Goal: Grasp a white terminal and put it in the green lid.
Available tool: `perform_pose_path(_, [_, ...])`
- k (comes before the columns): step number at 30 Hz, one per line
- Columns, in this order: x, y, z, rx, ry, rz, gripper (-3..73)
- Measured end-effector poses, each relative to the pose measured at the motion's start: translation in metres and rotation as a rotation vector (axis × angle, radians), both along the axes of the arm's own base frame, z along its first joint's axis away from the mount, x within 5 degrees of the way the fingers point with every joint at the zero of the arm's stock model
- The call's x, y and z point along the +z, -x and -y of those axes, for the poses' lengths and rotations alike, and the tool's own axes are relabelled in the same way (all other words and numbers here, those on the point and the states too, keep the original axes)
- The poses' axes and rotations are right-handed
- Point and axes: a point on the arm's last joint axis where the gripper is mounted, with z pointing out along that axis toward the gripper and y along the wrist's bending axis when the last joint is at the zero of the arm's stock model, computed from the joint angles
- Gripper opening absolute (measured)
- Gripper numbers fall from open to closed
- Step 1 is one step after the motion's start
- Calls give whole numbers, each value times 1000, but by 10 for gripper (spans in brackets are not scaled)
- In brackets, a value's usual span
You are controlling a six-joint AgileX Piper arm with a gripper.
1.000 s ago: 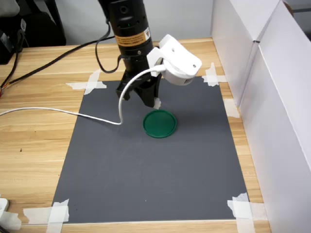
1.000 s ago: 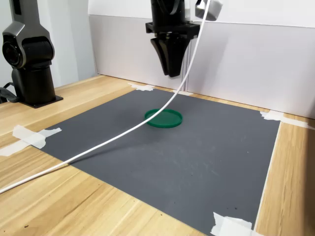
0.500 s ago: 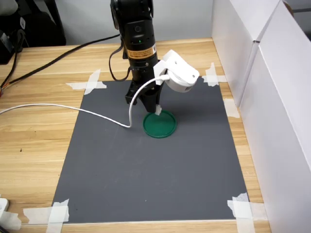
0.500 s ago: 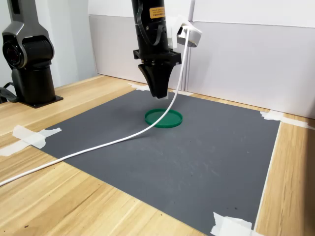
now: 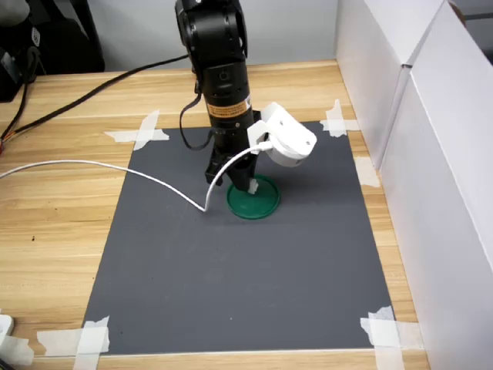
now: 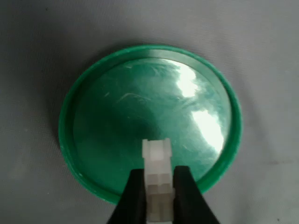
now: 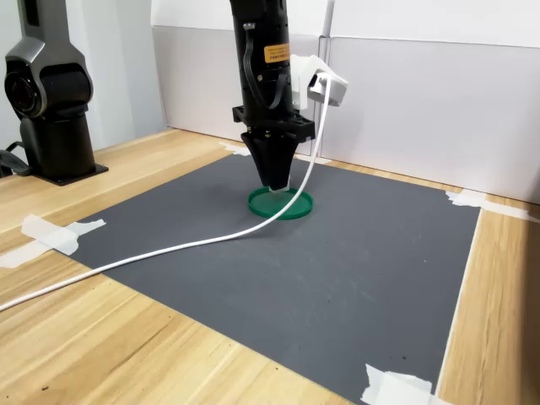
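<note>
The green lid (image 5: 263, 205) lies flat on the grey mat (image 5: 231, 285), a little behind the mat's middle in the first exterior view. My gripper (image 5: 250, 186) points straight down just over the lid's near-arm part, shut on the white terminal (image 6: 156, 154). In the wrist view the two black fingers (image 6: 133, 196) pinch the small ridged block, whose free end pokes out over the lid's (image 6: 121, 116) glossy inner face. In the second exterior view the gripper (image 7: 276, 183) tip hangs just above the lid (image 7: 297, 205). Whether the terminal touches the lid is unclear.
A white cable (image 5: 115, 171) runs from the wrist camera (image 5: 283, 141) across the mat to the first exterior view's left. Masking tape (image 5: 139, 135) holds the mat's corners. White panels (image 5: 431, 154) wall the first exterior view's right. A black stand (image 7: 51, 101) is at the second exterior view's left.
The arm has dropped almost straight down until its tip is just above the lid, still holding the terminal. The cable swung along with it.
</note>
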Motion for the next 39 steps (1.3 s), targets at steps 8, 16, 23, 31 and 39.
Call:
perform_pose_path(8, [-7, -1, 0, 11, 8, -22, 342])
perform_pose_path(16, [9, 0, -3, -27, -58, 59, 556])
perform_pose_path(23, [81, 17, -3, -174, -249, 325, 498])
perform_pose_path(31, [156, 64, 9, -306, -441, 566, 100])
perform_pose_path(39, [210, 129, 45, -601, -733, 813, -13])
